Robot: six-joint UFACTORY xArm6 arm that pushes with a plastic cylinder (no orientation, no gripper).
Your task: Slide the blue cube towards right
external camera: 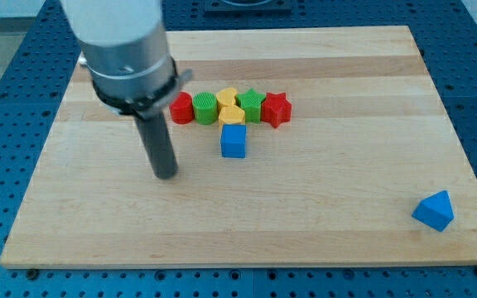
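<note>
The blue cube (233, 141) sits on the wooden board (321, 199) just below a row of blocks near the view's middle. My tip (166, 175) rests on the board to the left of the blue cube and slightly lower, about one rod's length of bare wood apart from it. The dark rod rises from the tip into the grey arm body at the view's top left.
Above the cube runs a row: a red cylinder (181, 108), a green cylinder (206, 108), two yellow blocks (230, 106), a green star (252, 104), a red star (277, 108). A blue triangular block (434, 210) lies at the bottom right corner.
</note>
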